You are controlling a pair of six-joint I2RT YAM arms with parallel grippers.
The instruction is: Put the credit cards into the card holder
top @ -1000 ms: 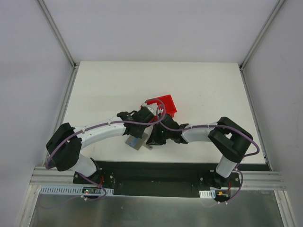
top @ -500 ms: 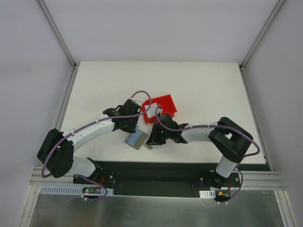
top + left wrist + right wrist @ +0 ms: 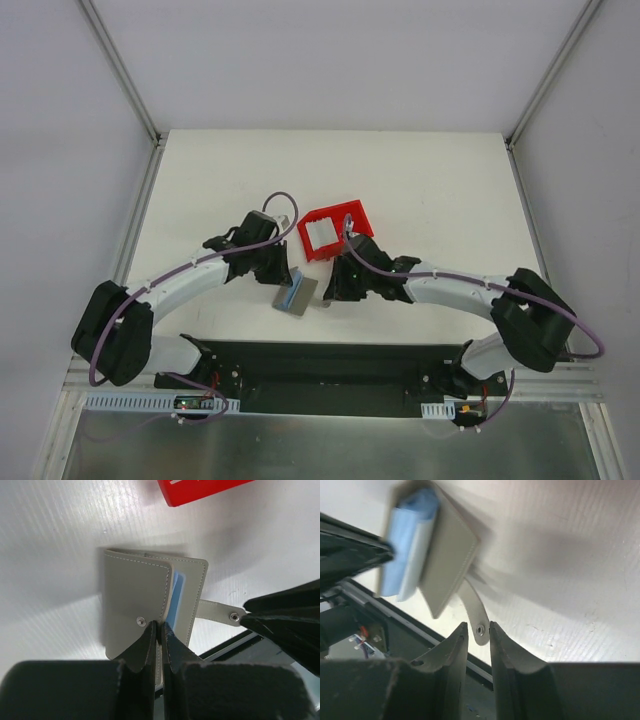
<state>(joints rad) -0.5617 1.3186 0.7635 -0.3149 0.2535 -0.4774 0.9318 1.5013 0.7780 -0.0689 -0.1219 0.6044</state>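
The grey card holder [image 3: 297, 295] lies near the table's front edge, its flap partly folded over light blue inner layers [image 3: 176, 592]. My left gripper [image 3: 160, 626] is shut, its tips at the flap's edge beside the round snap [image 3: 141, 621]. The card holder's strap [image 3: 475, 607] sticks out sideways. Its snap end lies between the slightly parted fingers of my right gripper [image 3: 478, 625], with a gap on each side. A pale credit card [image 3: 322, 235] lies in the red bin [image 3: 347, 213]. In the top view my left gripper [image 3: 280, 272] and right gripper [image 3: 331, 291] flank the card holder.
The red bin's corner [image 3: 200, 491] shows just beyond the card holder in the left wrist view. The black base plate [image 3: 320, 360] runs along the near edge just in front of the card holder. White enclosure walls stand on the left, right and far sides of the table.
My left gripper has turned, its tips staying at the card holder. The right gripper's fingers have parted a little around the strap, and the right arm has stretched out rightward.
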